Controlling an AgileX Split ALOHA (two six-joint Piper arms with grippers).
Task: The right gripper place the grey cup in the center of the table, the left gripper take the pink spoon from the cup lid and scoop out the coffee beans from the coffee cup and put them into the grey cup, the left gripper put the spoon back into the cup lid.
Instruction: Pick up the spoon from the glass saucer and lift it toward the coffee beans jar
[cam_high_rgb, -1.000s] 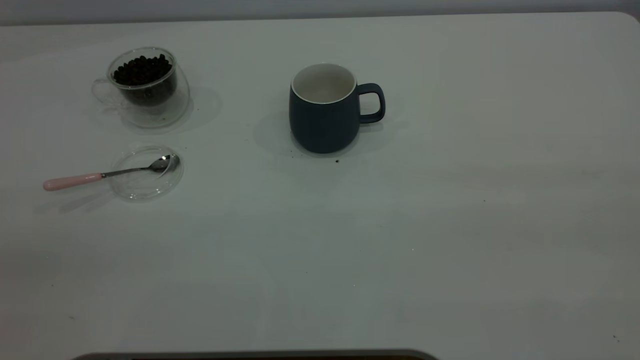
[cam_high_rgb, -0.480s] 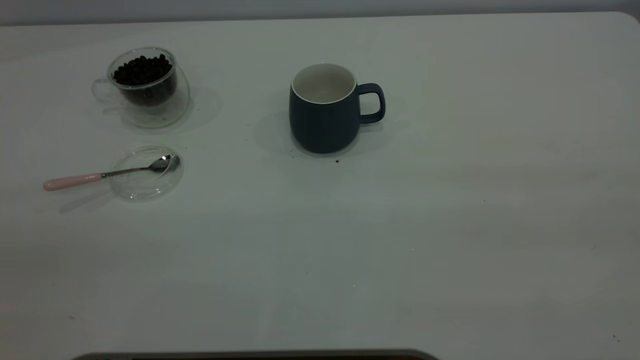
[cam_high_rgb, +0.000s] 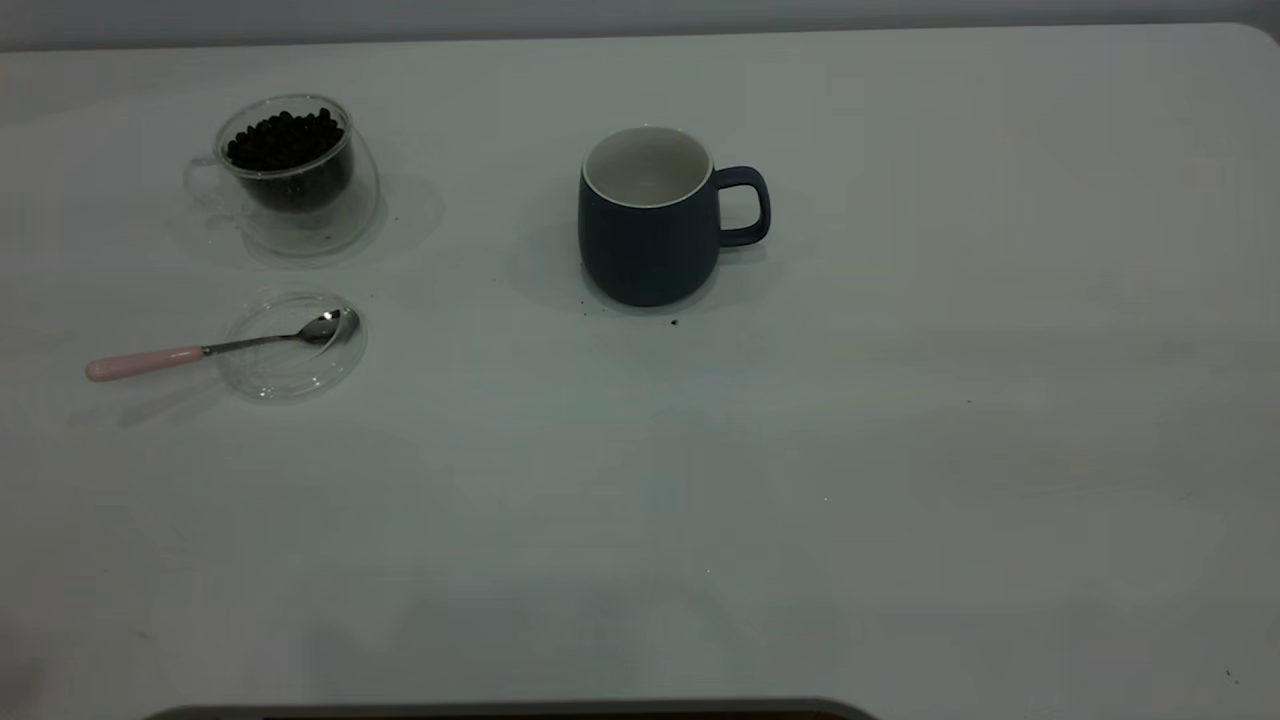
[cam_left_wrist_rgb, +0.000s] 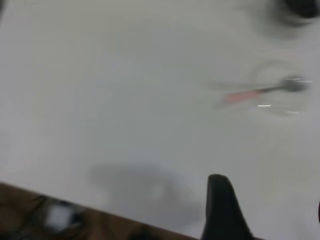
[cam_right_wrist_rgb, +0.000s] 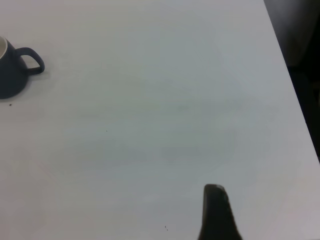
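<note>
The grey cup (cam_high_rgb: 648, 218) is standing upright near the middle of the bench (cam_high_rgb: 900, 450), a little toward the far side, its handle pointing right and its white inside showing. A tiny dark speck (cam_high_rgb: 674, 322) is lying on the bench just near of its base. Well to the left, the coffee cup (cam_high_rgb: 290, 172) is sitting at the far left, holding the coffee beans (cam_high_rgb: 284, 139) heaped up to its rim. Just near of it, the cup lid (cam_high_rgb: 293, 345) is lying flat, and the pink spoon (cam_high_rgb: 215, 347) is resting with its metal bowl inside the lid and its pink handle reaching out over the rim to the left.

Neither arm is appearing in the exterior view. In the left wrist view, one black finger of the left claw (cam_left_wrist_rgb: 223, 210) is hovering above the bare bench, well apart from the spoon (cam_left_wrist_rgb: 260, 92); this claw is spread open. In the right wrist view, one finger of the right claw (cam_right_wrist_rgb: 217, 214) is hanging over the bench far right of the grey cup (cam_right_wrist_rgb: 14, 71); it is spread open too.
</note>
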